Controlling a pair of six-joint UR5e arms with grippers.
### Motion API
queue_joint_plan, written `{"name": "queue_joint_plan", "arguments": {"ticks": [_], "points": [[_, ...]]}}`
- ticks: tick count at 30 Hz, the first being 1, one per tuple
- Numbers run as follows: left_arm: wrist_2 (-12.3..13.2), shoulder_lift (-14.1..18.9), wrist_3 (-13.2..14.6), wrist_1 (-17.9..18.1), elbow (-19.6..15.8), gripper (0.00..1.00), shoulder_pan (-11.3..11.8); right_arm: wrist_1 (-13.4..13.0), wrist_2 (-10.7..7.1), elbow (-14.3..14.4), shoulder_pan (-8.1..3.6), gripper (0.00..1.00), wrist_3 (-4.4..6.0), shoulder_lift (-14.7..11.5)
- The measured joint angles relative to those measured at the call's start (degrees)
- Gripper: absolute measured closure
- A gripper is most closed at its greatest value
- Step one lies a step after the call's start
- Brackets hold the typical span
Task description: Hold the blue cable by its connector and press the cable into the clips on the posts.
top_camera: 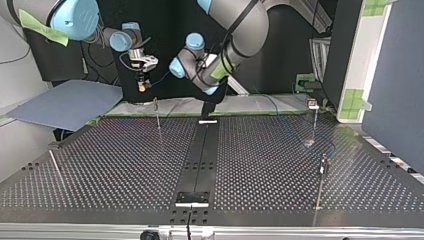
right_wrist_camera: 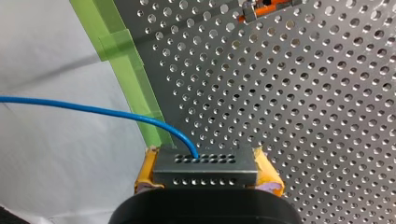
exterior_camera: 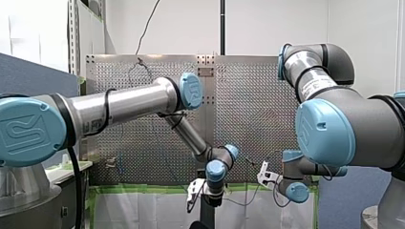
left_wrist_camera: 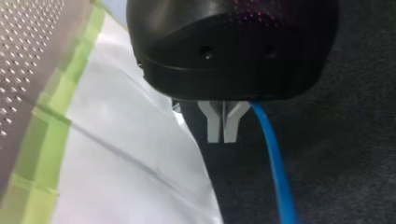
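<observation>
In the right wrist view my right gripper (right_wrist_camera: 208,175) is shut, its yellow pads (right_wrist_camera: 144,175) clamping a grey perforated connector block (right_wrist_camera: 205,165). The blue cable (right_wrist_camera: 93,110) leaves that block and arcs away over white sheeting. In the left wrist view my left gripper (left_wrist_camera: 223,126) is black, with pale fingers pressed together. The blue cable (left_wrist_camera: 276,163) runs close beside them, not visibly between them. Both grippers hang off the table's far edge in the top view, right gripper (top_camera: 142,85) at the left, left gripper (top_camera: 210,97) near the middle. Thin posts (top_camera: 157,115) (top_camera: 314,117) (top_camera: 323,170) stand on the table.
The perforated table (top_camera: 125,165) has a black centre strip (top_camera: 200,155) and another thin post (top_camera: 56,167) at the top view's left. Green tape (right_wrist_camera: 135,88) edges the plate, with white sheeting (left_wrist_camera: 126,158) beyond it. A blue-grey board (top_camera: 65,102) lies at the top view's left.
</observation>
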Motion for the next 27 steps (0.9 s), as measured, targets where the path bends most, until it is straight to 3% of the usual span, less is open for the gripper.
{"name": "queue_joint_plan", "arguments": {"ticks": [11, 17, 27], "points": [[-2.7, 5.3, 1.1, 5.3, -5.3, 1.0, -1.1, 1.2, -0.56, -1.4, -1.89, 1.0, 1.32, 0.0], [-4.1, 8.0, 2.2, 8.1, -8.1, 1.0, -1.7, 2.2, -1.08, -2.2, -3.02, 1.0, 1.47, 0.0], [-7.4, 11.9, 6.7, 13.2, -13.2, 1.0, -3.5, 3.0, -1.85, -3.7, -4.6, 1.0, 1.46, 0.0]]}}
